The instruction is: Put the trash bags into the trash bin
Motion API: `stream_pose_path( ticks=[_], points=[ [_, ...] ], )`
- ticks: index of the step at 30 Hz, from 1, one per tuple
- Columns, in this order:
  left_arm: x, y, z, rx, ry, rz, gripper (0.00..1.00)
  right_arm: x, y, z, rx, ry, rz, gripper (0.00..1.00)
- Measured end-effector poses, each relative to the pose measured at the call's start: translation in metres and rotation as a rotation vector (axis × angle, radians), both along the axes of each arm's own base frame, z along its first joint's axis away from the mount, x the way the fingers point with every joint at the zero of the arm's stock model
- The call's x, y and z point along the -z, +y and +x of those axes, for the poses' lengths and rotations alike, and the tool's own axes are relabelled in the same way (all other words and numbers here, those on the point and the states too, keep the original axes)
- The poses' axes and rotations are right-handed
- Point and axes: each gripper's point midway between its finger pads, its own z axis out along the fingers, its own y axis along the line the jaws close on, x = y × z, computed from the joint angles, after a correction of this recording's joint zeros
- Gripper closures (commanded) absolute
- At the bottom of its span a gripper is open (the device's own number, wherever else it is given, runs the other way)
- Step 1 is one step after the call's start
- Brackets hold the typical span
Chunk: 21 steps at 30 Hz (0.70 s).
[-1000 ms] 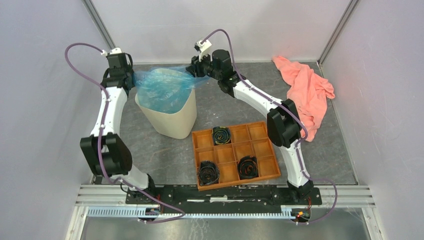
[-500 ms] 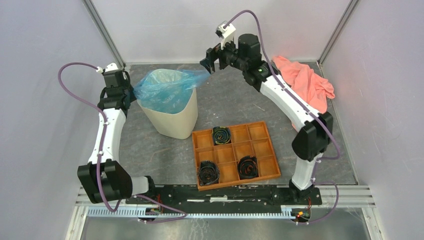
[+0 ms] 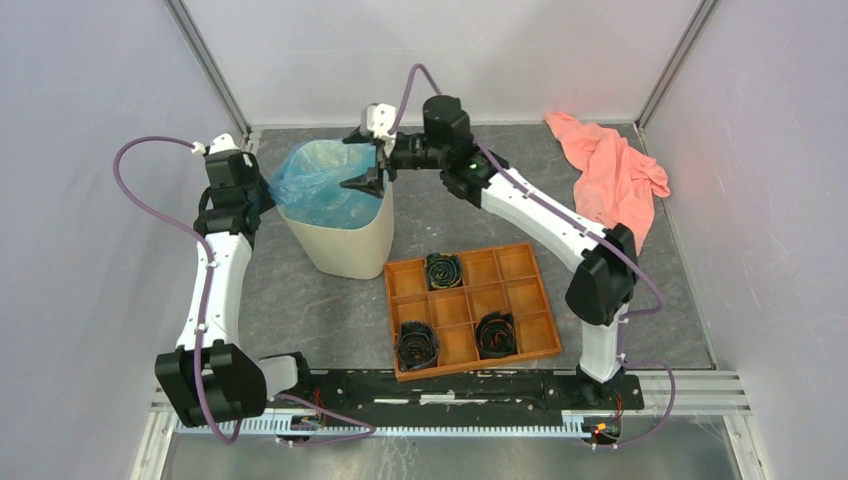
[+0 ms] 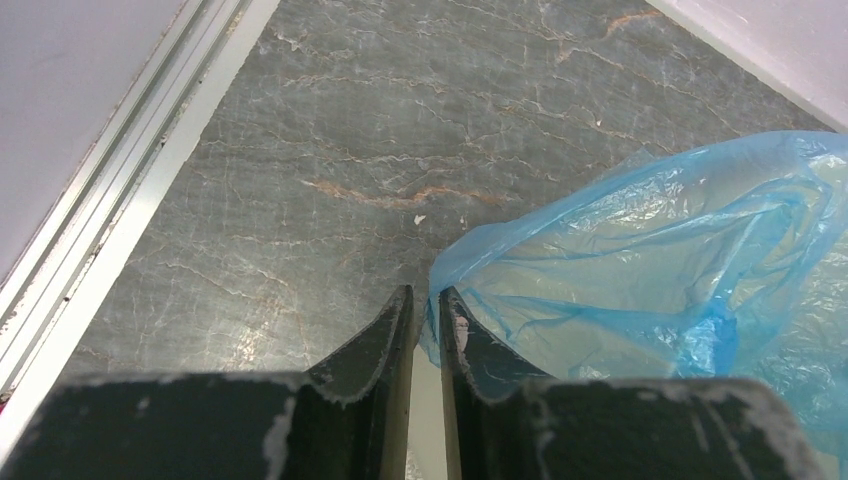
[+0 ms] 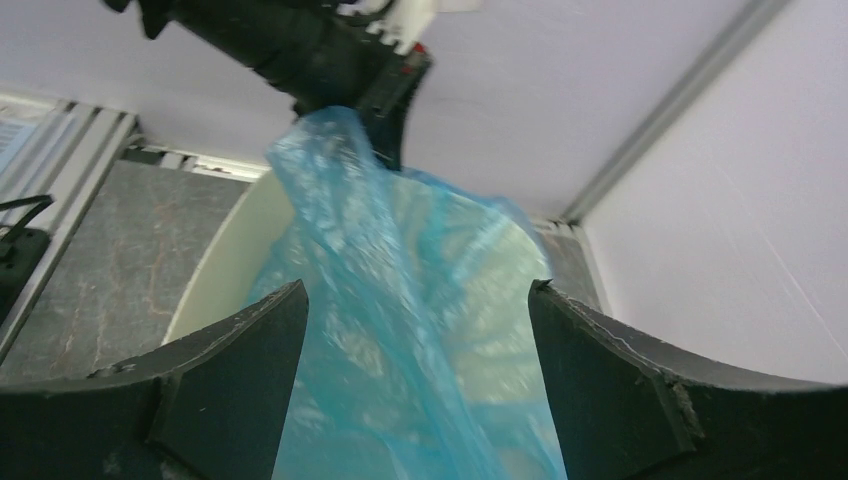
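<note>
Trash bag (image 3: 318,185): we see one thin, translucent light-blue film, crinkled and glossy, with pale highlights along its folds
Bag's place: centre-left in the top view, it sits in the mouth of the trash bin (image 3: 345,245), billowing above the rim and spilling over the rim's left side
Trash bin: smooth cream-beige plastic with a rounded-square rim and walls tapering downward (the tallest thing on the table)
Left gripper (image 4: 425,295): at the bottom of its wrist view the dark, scuffed fingers (image 4: 385,340) are pressed almost together, pinching a corner of the bag just outside the bin's left rim
Right gripper (image 5: 415,290): its jaws are spread wide over the bin's mouth, a ridge of blue film rising between them; we cannot tell whether either finger touches it
Tray (image 3: 455,345): flat orange-brown wood, divided into square compartments, lower centre of the top view; three of them hold black coiled rolls (image 3: 417,345)
Cloth (image 3: 610,180): salmon-pink, rumpled, upper right, well apart from the bin
Table (image 3: 300,310): grey, stone-veined, matte
Room: plain pale walls (image 3: 500,50) on three sides, with an aluminium rail (image 4: 110,210) where the left wall meets the table
</note>
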Motion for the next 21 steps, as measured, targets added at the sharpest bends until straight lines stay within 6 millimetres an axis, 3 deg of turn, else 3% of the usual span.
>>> stream_pose_path(
  ticks=[2,6,11,16,20,21],
  points=[
    [0.0,0.0,0.0,0.001,0.0,0.0,0.77,0.011,0.01,-0.003,-0.028,0.005,-0.011,0.22],
    [0.001,-0.001,0.0,0.003,-0.002,-0.002,0.77,0.02,0.026,0.012,-0.041,0.032,-0.007,0.37],
    [0.0,-0.003,-0.001,0.014,-0.009,-0.008,0.77,0.03,0.035,0.014,-0.071,0.105,-0.005,0.42],
    [-0.001,-0.003,-0.001,0.015,-0.014,-0.009,0.76,0.03,0.039,0.004,-0.104,0.135,-0.004,0.66],
    [-0.001,-0.004,-0.001,0.019,-0.015,-0.012,0.76,0.032,0.041,-0.003,-0.126,0.153,-0.012,0.99],
    [-0.001,-0.003,-0.001,0.019,-0.015,-0.012,0.76,0.032,0.041,-0.005,-0.132,0.158,-0.013,0.99]
  ],
)
